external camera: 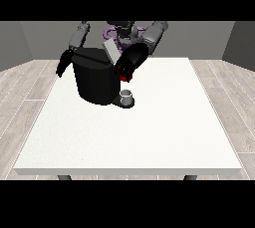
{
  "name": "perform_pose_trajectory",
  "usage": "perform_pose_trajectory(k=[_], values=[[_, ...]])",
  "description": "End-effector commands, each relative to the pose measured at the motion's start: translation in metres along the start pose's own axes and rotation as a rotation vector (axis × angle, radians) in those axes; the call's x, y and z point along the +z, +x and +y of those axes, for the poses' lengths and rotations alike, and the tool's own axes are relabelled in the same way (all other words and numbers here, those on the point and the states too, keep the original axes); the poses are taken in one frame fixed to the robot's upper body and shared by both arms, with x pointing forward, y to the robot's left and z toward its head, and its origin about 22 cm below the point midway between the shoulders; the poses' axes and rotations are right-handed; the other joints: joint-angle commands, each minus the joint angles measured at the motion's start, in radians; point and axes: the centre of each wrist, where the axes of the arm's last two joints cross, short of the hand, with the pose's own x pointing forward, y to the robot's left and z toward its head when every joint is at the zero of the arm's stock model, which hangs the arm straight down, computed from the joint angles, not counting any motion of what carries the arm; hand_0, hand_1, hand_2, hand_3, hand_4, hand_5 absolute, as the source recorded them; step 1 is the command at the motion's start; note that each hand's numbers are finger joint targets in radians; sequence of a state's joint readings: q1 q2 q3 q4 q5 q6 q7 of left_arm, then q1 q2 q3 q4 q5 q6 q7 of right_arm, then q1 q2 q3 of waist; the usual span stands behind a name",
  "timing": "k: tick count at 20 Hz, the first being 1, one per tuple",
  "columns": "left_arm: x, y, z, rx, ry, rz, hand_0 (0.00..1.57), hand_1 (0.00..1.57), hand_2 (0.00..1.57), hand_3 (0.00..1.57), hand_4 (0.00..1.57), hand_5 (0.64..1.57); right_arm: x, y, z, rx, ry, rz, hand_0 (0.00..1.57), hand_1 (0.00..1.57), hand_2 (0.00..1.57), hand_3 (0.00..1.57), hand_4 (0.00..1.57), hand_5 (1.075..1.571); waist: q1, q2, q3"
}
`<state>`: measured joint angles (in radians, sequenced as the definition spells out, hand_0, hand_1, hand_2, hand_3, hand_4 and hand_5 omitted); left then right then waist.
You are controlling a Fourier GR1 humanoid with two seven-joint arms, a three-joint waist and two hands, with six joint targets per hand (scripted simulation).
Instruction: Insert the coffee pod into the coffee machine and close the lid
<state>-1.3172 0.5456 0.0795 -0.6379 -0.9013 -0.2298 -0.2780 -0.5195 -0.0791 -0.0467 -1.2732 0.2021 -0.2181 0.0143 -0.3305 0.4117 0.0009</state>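
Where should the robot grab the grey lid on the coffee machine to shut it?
Probably at the lid's raised free edge, coming from above. It stands tilted up over the black coffee machine, so pushing that edge down should swing it shut. The hand at the view's right is already beside it.

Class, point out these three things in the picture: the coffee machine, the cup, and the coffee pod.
coffee machine (94,80), front view, its black front body.
cup (127,94), front view, its grey side.
coffee pod (124,77), front view, the red part below the hand.
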Motion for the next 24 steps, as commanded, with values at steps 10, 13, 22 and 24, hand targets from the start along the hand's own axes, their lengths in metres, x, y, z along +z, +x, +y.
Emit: perform_pose_trajectory(k=[10, 13, 22, 24], values=[[0.001, -0.006, -0.031, 0.014, -0.058, 0.054, 0.0, 0.0, 0.33, 0.23, 0.0, 1.571, 0.015, -0.016, 0.012, -0.03, -0.003, 0.069, 0.0, 0.0, 0.0, 0.0, 0.15, 1.571, 0.033, -0.087, -0.0005], [0.003, -0.005, -0.042, 0.046, -0.1, 0.054, 0.0, 0.0, 0.0, 0.15, 0.0, 1.571, 0.023, -0.05, -0.017, 0.015, -0.02, 0.177, 0.0, 0.0, 0.0, 0.0, 0.0, 1.571, 0.087, -0.149, -0.0002], [0.017, 0.016, -0.152, 0.42, -0.189, 0.002, 0.0, 0.0, 0.13, 0.0, 0.0, 1.571, 0.06, -0.099, -0.04, -0.007, -0.054, 0.368, 0.0, 0.0, 0.0, 0.0, 0.0, 1.571, 0.224, -0.378, -0.0013], [0.04, 0.005, -0.198, 0.694, -0.142, 0.048, 0.0, 0.0, 0.0, 0.0, 0.2, 1.571, 0.083, -0.115, -0.038, 0.002, -0.094, 0.372, 0.0, 0.0, 0.0, 0.0, 0.0, 1.571, 0.264, -0.397, -0.0035]])
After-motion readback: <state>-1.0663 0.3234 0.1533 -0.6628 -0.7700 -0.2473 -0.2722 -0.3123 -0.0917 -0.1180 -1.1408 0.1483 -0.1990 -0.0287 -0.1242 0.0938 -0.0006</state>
